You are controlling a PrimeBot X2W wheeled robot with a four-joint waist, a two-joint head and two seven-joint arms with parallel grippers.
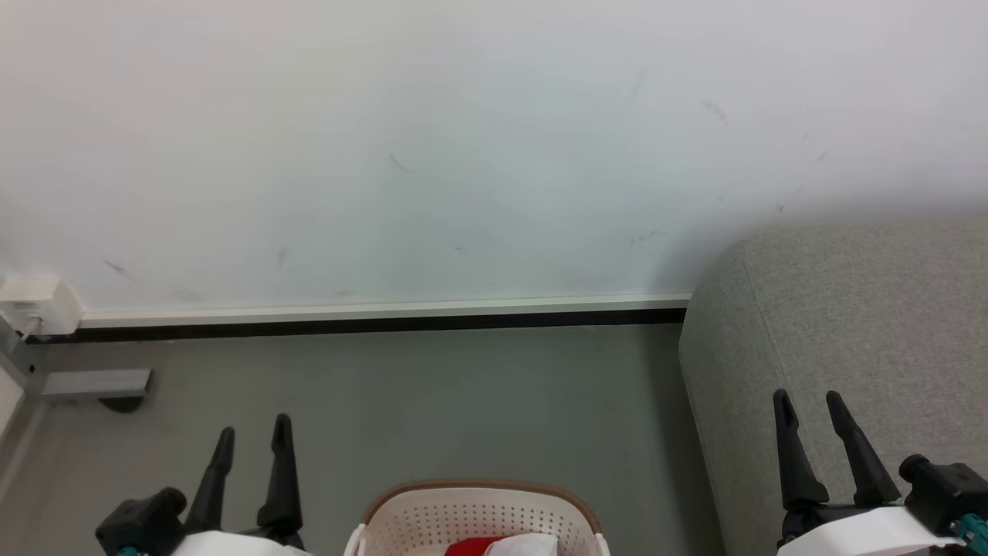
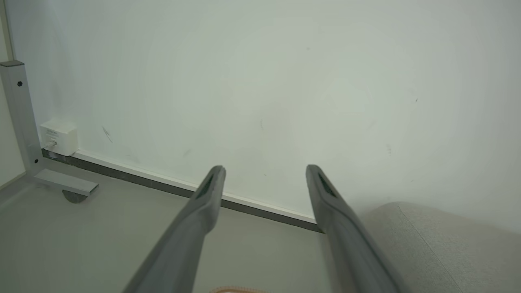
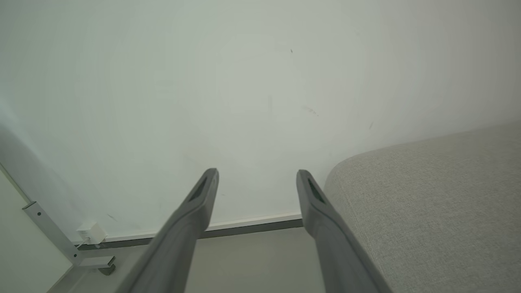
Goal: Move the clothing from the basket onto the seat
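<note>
The cream perforated basket [image 1: 475, 516] with a brown rim sits at the bottom centre of the head view, partly cut off by the edge. Red and white clothing [image 1: 502, 546] peeks out inside it. The grey seat [image 1: 841, 340] fills the right side and also appears as the seat [image 2: 439, 248] and the seat [image 3: 431, 211] in the wrist views. My left gripper [image 1: 253, 434] is open to the left of the basket, empty, as is the left gripper [image 2: 264, 169]. My right gripper [image 1: 810, 403] is open over the seat, holding nothing, like the right gripper [image 3: 256, 173].
A white wall [image 1: 463, 139] with a baseboard [image 1: 370, 313] runs behind grey floor [image 1: 401, 394]. A white socket box [image 1: 38, 303] and a grey metal frame foot [image 1: 96, 384] stand at the far left. A sliver of the basket rim [image 2: 238, 290] shows under the left fingers.
</note>
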